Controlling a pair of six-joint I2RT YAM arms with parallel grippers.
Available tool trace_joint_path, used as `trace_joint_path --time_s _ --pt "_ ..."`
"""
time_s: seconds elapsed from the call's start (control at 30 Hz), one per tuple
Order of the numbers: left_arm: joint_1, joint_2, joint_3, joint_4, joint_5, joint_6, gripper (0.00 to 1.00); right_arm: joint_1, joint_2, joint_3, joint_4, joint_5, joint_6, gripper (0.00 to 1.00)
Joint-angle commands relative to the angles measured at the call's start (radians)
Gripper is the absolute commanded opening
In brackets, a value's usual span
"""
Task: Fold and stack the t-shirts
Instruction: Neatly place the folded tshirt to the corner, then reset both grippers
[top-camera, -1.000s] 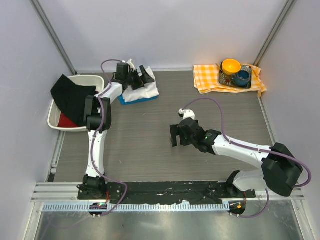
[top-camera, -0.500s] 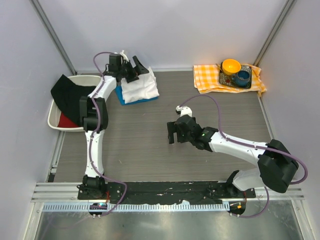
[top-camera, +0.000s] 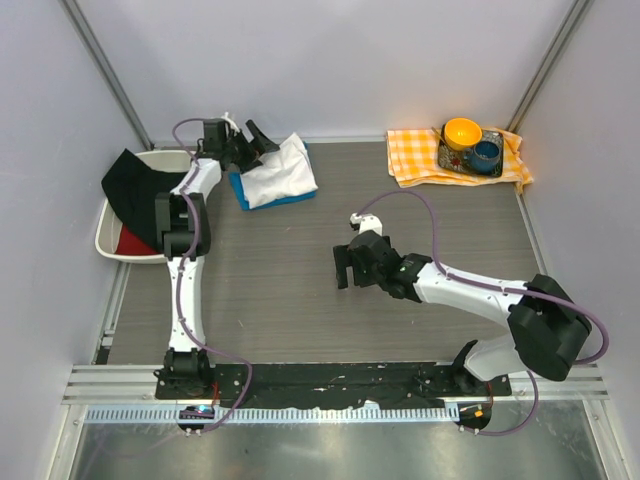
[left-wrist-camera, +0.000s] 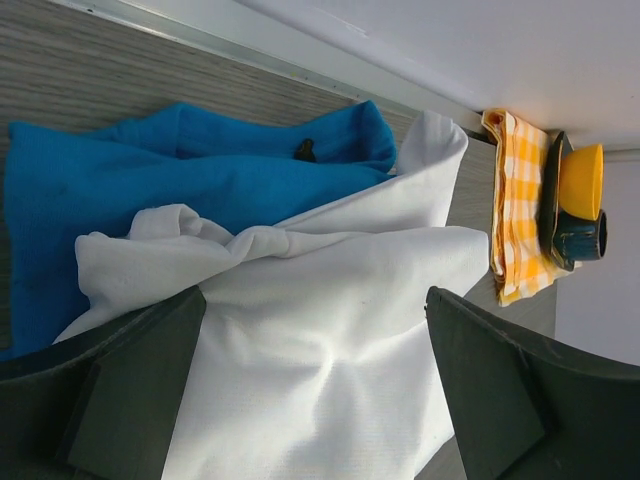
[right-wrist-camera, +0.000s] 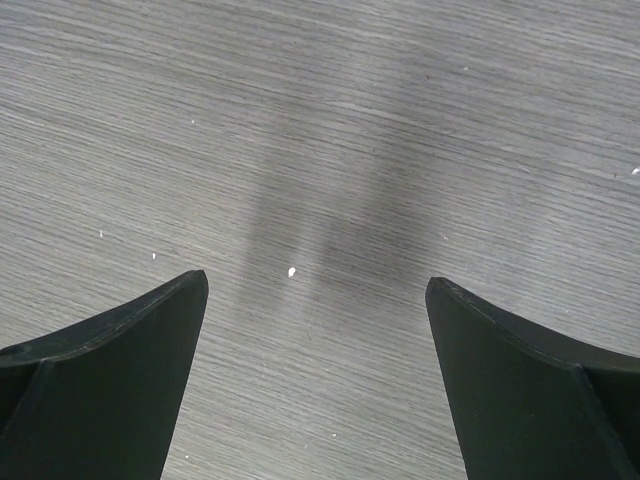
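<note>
**Speaker 1:** What is laid out on the table (top-camera: 300, 310)?

**Speaker 2:** Two shirts are seen at the far left, close to the back wall. A white t-shirt (top-camera: 283, 172) is laid, rumpled, on top of a blue t-shirt (top-camera: 240, 189). Blue cloth is left showing along the white one's left and near edges.

**Speaker 1:** How are the grippers held?

**Speaker 2:** The left gripper (top-camera: 257, 142) is reached out to the pile's far left edge. Its fingers are spread wide and nothing is grasped. In the left wrist view, white fabric is framed between them. Whether the cloth is touched cannot be told. The right gripper (top-camera: 345, 270) is held over bare table near the middle, well apart from the shirts, its fingers likewise parted.

**Speaker 1:** What else is seen?

**Speaker 2:** A white bin (top-camera: 108, 238) holding a black cloth (top-camera: 140, 188) is placed left of the pile. At the far right, an orange bowl (top-camera: 462, 131) and a blue cup (top-camera: 487, 154) are set on a small tray (top-camera: 447, 160) over a checked cloth (top-camera: 412, 160).
</note>
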Motion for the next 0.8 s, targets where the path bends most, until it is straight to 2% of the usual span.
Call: trace_joint_path --time_s 0.0,0.2,0.4,0.5,0.63,0.67,0.77 --pt "0.015 0.032 0.000 0.022 0.002 0.002 1.00 0.007 0.009 0.015 0.033 0.016 0.006 0.97" --pt "0.023 -0.063 -0.038 0.060 0.042 -0.026 1.00 0.007 0.003 0.025 0.039 0.050 -0.002 0.98" --pt "0.006 -0.313 -0.186 0.096 0.014 -0.067 1.00 0.008 0.061 0.110 -0.017 0.197 0.015 0.98" --pt "-0.006 -0.443 -0.281 0.061 -0.027 -0.052 1.00 0.007 0.106 0.169 -0.050 0.278 0.021 1.00" --pt "-0.044 -0.615 -0.426 -0.008 -0.145 0.026 1.00 0.008 0.166 0.243 -0.122 0.334 0.031 1.00" --pt "-0.057 -0.681 -0.466 -0.065 -0.221 0.060 1.00 0.007 0.173 0.254 -0.131 0.344 0.034 1.00" --pt "-0.097 -0.791 -0.545 -0.166 -0.329 0.140 1.00 0.005 0.171 0.280 -0.140 0.409 0.031 1.00"
